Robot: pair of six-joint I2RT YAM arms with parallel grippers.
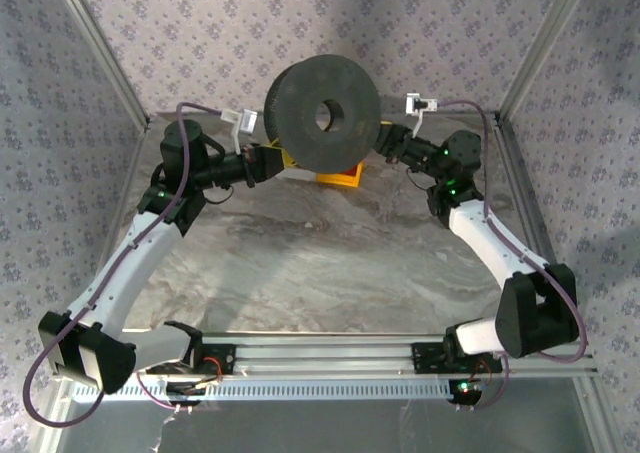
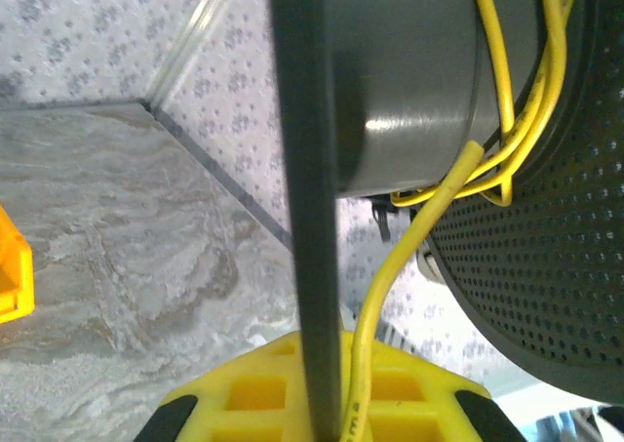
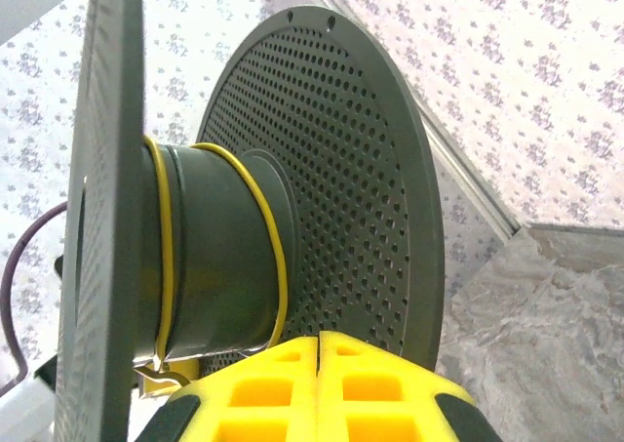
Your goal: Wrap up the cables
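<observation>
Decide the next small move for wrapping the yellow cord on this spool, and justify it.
Probably rotate the dark grey spool a part turn, to draw another loop onto its hub. Few turns of the yellow cord lie there, and a slack stretch hangs from the hub to the left gripper, whose shut jaws pinch a flange's rim.

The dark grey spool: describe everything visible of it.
The spool is dark grey and plastic-looking: two thin round flanges pierced by small holes, a smooth glossy core, a central hole. It sits tilted over the far side of the table, one face toward the top camera. A few loose turns of yellow cord ring the core. The left gripper is shut on one flange's rim; the shut right gripper sits close by the core.
</observation>
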